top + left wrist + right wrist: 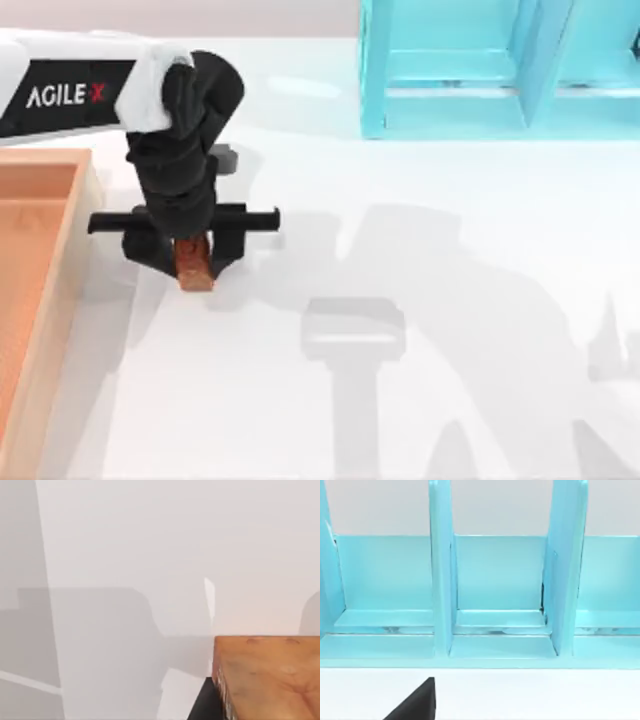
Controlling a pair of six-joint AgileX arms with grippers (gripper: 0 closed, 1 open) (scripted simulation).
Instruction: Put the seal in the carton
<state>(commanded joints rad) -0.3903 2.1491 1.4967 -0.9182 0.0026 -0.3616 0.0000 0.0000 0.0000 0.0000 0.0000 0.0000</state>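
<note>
The seal [196,263], a small reddish-brown block, hangs between the black fingers of my left gripper [194,256], which is shut on it a little to the right of the carton. Its glossy orange-brown face [270,675] sits close up in the left wrist view, above bare white table. The carton [68,262], an orange-tan box with light wooden walls, lies along the table's left edge, with its right wall just left of the gripper. My right arm is parked facing the shelf; a black part of the right gripper [417,705] shows in the right wrist view.
A turquoise shelf-like frame [470,70] stands at the back right, its upright dividers [442,580] seen close in the right wrist view. Arm shadows fall across the white table [420,300] in the middle and to the right.
</note>
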